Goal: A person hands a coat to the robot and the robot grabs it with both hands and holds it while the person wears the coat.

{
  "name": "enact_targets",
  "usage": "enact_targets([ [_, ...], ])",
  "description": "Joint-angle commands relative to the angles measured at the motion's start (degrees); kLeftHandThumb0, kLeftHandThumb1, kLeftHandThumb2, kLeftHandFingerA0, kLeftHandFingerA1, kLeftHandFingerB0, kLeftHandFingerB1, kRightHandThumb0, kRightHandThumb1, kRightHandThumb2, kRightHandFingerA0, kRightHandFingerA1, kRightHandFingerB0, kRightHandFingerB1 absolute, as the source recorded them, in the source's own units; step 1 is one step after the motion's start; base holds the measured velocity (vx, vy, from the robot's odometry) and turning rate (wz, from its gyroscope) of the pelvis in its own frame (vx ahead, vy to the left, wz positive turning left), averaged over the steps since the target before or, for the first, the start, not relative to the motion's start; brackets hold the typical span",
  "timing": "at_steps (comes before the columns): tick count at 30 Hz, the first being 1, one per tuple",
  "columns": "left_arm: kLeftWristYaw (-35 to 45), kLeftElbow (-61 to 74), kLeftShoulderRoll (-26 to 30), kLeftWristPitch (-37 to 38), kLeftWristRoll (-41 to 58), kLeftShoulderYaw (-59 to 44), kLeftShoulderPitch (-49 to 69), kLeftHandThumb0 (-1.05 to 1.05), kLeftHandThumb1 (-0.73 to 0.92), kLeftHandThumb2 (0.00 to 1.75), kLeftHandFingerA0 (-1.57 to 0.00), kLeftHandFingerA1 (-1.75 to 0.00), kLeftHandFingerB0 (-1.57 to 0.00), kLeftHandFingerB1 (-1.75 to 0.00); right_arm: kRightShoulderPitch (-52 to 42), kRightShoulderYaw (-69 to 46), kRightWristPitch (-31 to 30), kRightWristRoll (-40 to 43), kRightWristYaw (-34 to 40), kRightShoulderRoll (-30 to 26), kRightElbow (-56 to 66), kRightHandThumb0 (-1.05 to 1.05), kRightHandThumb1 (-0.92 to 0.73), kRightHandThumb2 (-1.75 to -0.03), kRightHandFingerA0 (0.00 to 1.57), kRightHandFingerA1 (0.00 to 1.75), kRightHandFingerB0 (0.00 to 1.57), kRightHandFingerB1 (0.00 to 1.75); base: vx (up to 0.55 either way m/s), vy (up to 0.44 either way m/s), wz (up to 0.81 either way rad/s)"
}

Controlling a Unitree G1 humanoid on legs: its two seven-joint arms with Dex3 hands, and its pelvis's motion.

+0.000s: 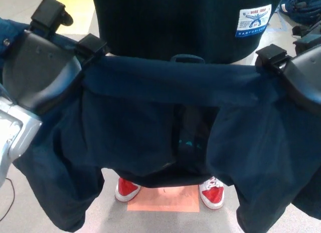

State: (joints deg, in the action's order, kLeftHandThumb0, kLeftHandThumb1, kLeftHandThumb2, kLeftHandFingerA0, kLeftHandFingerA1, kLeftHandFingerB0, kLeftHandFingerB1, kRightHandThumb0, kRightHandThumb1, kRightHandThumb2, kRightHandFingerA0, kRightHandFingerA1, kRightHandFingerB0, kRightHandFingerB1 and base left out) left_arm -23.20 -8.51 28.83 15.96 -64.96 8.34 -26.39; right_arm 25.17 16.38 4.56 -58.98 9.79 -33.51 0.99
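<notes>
Gripping the navy coat (pixel 150 118) at each shoulder, the left robot hand (pixel 47 57) and right robot hand (pixel 296 75) stretch its collar taut in front of the person (pixel 180 22), presenting the sleeves for entry.

The stretched navy fabric coat (pixel 165 128) spans the whole middle, blocking passage. Just beyond it stands a person's black-clad torso (pixel 175 22). Bare grey floor (pixel 20 208) shows only at the edges and around the red shoes (pixel 128 189).
</notes>
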Motion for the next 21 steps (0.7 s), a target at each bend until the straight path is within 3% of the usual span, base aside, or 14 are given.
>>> enact_targets([
  [1, -29.23, -13.64, 1.87, 2.35, 1.12, -2.94, -7.91, -0.14, 0.64, 0.58, -0.86, -1.72, -0.6, -1.05, 2.68, -9.21, 2.47, 2.23, 23.26, 0.16, -5.54, -0.15, -0.5, -0.88, 1.18, 1.37, 0.73, 0.95, 0.0, 0.0, 0.0],
  [2, -28.91, -12.96, 1.69, 2.29, 1.48, -3.28, -8.13, -0.18, 0.65, 0.59, -0.85, -1.7, -0.6, -1.02, 3.36, -9.11, 2.78, 1.94, 25.14, 0.47, -6.31, -0.09, -0.65, -0.6, 0.9, 1.72, 0.69, 0.98, 0.0, 0.0, 0.0],
  [5, -30.32, -12.87, 1.02, 1.56, 1.4, -3.49, -9.28, -0.22, 0.63, 0.61, -0.9, -1.68, -0.62, -1.0, 4.67, -8.88, 1.92, 0.62, 27.38, 0.99, -7.18, -0.13, -0.7, -0.62, 0.9, 1.73, 0.68, 1.0, 0.0, 0.0, 0.0],
  [8, -32.32, -13.87, 0.38, 2.15, 2.01, -3.61, -10.98, -0.14, 0.65, 0.61, -0.9, -1.7, -0.57, -1.15, 5.95, -9.03, 2.79, 1.17, 28.63, 1.65, -7.88, -0.14, -0.74, -0.64, 0.92, 1.73, 0.66, 1.03, 0.0, 0.0, 0.0],
  [11, -33.62, -14.25, 0.33, 2.8, 2.46, -3.83, -12.43, -0.13, 0.68, 0.63, -0.92, -1.71, -0.59, -1.17, 7.59, -9.3, 4.31, 2.41, 29.89, 2.52, -9.17, -0.15, -0.77, -0.64, 0.91, 1.75, 0.61, 1.09, 0.0, 0.0, 0.0],
  [12, -33.87, -14.15, 0.54, 2.84, 2.5, -3.98, -12.88, -0.18, 0.46, 0.88, -1.2, -1.35, -0.73, -0.95, 8.37, -9.28, 4.75, 2.5, 30.37, 2.59, -9.84, -0.12, -0.76, -0.66, 0.91, 1.75, 0.59, 1.14, 0.0, 0.0, 0.0],
  [13, -34.07, -14.06, 0.71, 2.69, 2.45, -4.12, -13.38, -0.18, 0.46, 0.88, -1.2, -1.35, -0.73, -0.95, 9.12, -9.25, 5.1, 2.47, 30.89, 2.58, -10.49, -0.12, -0.76, -0.66, 0.91, 1.75, 0.59, 1.14, 0.0, 0.0, 0.0],
  [14, -34.03, -13.97, 0.75, 2.53, 2.59, -4.28, -13.72, -0.16, 0.65, 0.62, -0.91, -1.69, -0.63, -1.08, 9.68, -9.3, 5.2, 2.5, 30.96, 2.61, -10.74, -0.11, -0.76, -0.67, 0.9, 1.75, 0.57, 1.16, 0.0, 0.0, 0.0],
  [15, -34.06, -14.13, 0.9, 2.44, 2.76, -4.39, -14.03, -0.14, 0.64, 0.61, -0.91, -1.7, -0.63, -1.07, 10.28, -9.4, 5.4, 2.96, 30.39, 2.8, -10.96, -0.08, -0.73, -0.7, 1.06, 1.72, 0.54, 1.1, 0.0, 0.0, 0.0],
  [16, -34.17, -14.28, 0.98, 2.43, 2.8, -4.38, -14.16, -0.14, 0.64, 0.61, -0.91, -1.7, -0.63, -1.07, 10.49, -9.45, 5.53, 3.13, 30.21, 2.88, -11.1, -0.08, -0.73, -0.7, 1.06, 1.72, 0.54, 1.1, 0.0, 0.0, 0.0],
  [17, -34.12, -14.32, 1.08, 2.47, 3.07, -4.53, -14.51, -0.11, 0.64, 0.61, -0.91, -1.72, -0.64, -1.12, 10.9, -9.74, 5.43, 3.47, 29.62, 3.11, -10.87, -0.14, -0.77, -0.69, 0.93, 1.74, 0.6, 1.12, 0.0, 0.0, 0.0],
  [19, -33.67, -13.92, 1.59, 2.22, 3.16, -4.83, -14.78, -0.14, 0.64, 0.62, -0.92, -1.71, -0.68, -1.03, 11.98, -10.01, 5.42, 3.62, 29.7, 3.39, -11.21, -0.12, -0.75, -0.73, 0.95, 1.72, 0.64, 1.09, 0.0, 0.0, 0.0],
  [21, -32.83, -13.72, 2.21, 2.81, 4.07, -5.4, -15.37, -0.09, 0.65, 0.63, -0.93, -1.7, -0.67, -1.12, 13.69, -10.11, 4.18, 2.37, 30.18, 3.29, -11.87, -0.15, -0.77, -0.67, 0.95, 1.73, 0.64, 1.05, 0.0, 0.0, 0.0],
])
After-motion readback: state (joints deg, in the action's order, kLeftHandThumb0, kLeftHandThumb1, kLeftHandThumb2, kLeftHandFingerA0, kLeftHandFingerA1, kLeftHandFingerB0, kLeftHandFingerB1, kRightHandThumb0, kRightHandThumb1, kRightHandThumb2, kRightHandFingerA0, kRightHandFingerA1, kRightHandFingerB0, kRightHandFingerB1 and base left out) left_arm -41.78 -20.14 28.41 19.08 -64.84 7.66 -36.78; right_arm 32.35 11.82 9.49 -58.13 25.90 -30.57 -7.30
